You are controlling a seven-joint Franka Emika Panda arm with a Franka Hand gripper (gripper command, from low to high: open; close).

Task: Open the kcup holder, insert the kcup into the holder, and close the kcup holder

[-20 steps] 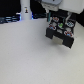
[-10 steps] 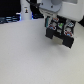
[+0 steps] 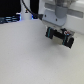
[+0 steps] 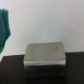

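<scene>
White tabletop (image 3: 30, 55) lies blurred beneath the hand (image 3: 59, 38), whose grip state I cannot tell.

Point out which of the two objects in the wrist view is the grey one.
The boxy block with a flat top, sitting on the dark surface, is grey. The other object is green and not box-shaped.

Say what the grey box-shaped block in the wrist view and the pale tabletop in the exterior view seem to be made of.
Grey box-shaped block: looks like brushed metal, or a metal-look plastic; its top shows a soft, dull sheen with a lighter edge. The blur leaves it open.

Pale tabletop: looks like a matte laminate or painted board; it is uniformly off-white with no glare or grain visible.
</scene>
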